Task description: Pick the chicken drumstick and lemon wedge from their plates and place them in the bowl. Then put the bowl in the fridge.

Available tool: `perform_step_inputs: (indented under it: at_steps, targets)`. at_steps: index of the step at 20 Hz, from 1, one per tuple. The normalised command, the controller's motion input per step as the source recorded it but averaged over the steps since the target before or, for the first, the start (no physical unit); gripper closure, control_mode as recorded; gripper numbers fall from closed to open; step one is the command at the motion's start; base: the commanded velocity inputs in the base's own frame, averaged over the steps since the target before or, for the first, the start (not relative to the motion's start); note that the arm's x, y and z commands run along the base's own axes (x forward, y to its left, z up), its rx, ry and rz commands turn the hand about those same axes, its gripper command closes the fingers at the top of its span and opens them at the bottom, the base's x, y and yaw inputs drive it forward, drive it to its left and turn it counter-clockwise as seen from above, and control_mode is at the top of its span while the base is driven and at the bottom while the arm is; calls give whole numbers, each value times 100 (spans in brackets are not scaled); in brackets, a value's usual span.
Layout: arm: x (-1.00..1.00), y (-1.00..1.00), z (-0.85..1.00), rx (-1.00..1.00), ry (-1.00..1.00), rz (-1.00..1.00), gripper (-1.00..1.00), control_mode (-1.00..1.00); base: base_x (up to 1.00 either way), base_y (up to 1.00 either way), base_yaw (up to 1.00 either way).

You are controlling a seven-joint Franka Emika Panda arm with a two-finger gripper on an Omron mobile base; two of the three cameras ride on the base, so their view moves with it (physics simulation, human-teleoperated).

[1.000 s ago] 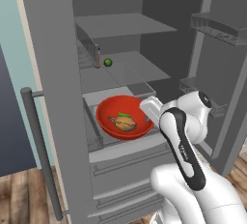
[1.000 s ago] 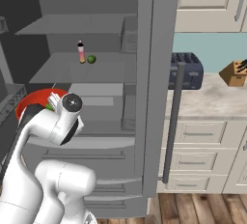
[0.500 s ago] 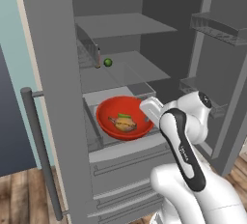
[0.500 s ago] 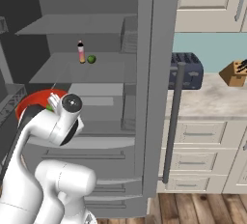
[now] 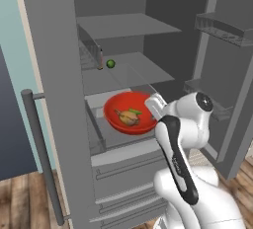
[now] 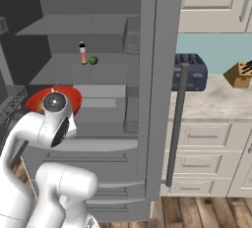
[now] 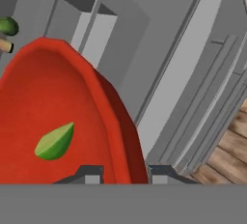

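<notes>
- Step in hand, judged: the bowl [image 5: 131, 113] is being set into the fridge [image 5: 123, 75]. It should be kept level, lowered flat and slid toward the back edge of the shelf [image 5: 121, 136] before being released.
- Hand [image 7: 125, 172]: closed on the bowl's rim, one finger seen on either side of the wall.
- Bowl: glossy red, wide, shallow; held in the air in front of the fridge.
- Contents: chicken drumstick [image 5: 127, 118], golden-brown; lemon wedge [image 7: 54, 141], yellow-green; both lie inside.

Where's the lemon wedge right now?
In the left base view, the lemon wedge lies inside the red bowl, beside the drumstick, in front of the open fridge.
</notes>
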Motion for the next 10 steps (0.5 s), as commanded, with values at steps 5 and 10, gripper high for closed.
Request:
perform_step_inputs:
  at_steps: [5,10]
  targets:
    - [-4,2,42,0,0,-17,100,-100,0,0,0]
    - [-9,-16,45,0,0,-9,100,-100,0,0,0]
